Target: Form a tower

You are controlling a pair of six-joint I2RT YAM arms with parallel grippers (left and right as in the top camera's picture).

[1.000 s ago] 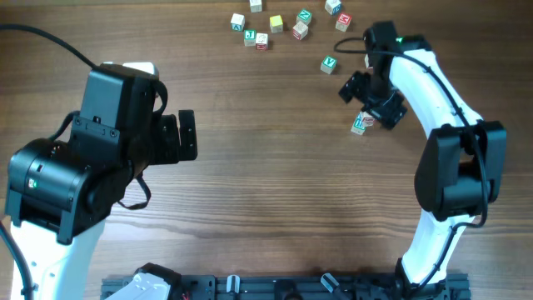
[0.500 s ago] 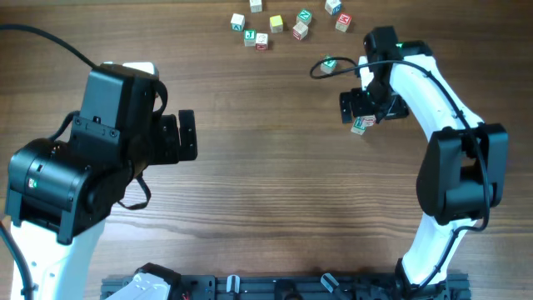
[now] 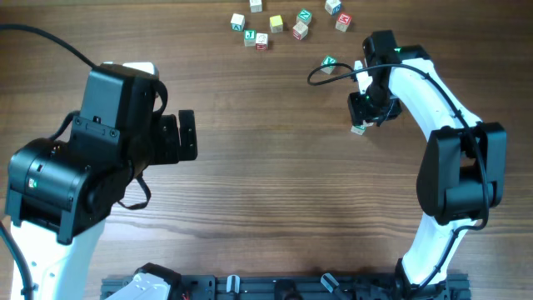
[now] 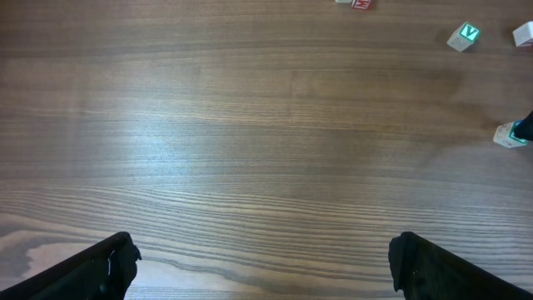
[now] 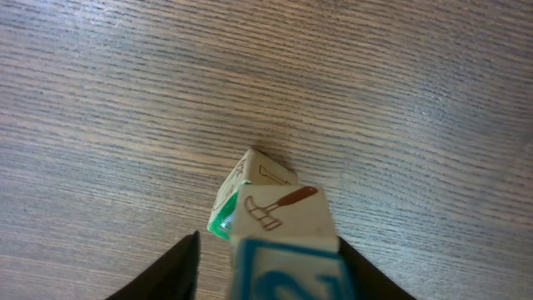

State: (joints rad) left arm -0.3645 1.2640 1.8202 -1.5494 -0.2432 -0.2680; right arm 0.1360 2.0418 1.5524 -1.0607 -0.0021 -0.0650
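Note:
The tower (image 5: pixel 279 212) is a pale cube with a hammer drawing and a blue letter face, sitting askew on a green-edged cube (image 5: pixel 223 215). It stands at the right of the table (image 3: pixel 358 128) and shows at the right edge of the left wrist view (image 4: pixel 506 134). My right gripper (image 5: pixel 266 243) straddles the top cube with its jaws half narrowed. The right finger lies against the cube and a thin strip of table shows at the left finger. From overhead, the right gripper (image 3: pixel 361 117) covers most of the stack. My left gripper (image 4: pixel 262 250) hangs wide open over bare wood, far left (image 3: pixel 186 135).
A loose green V cube (image 3: pixel 329 62) lies just up-left of the right gripper, also in the left wrist view (image 4: pixel 464 35). Several more letter cubes (image 3: pixel 277 23) are scattered along the far edge. A black cable (image 3: pixel 321 75) loops beside the right wrist.
My right gripper turned in place over the stack, and its jaws narrowed around the top cube. The left arm has not moved.

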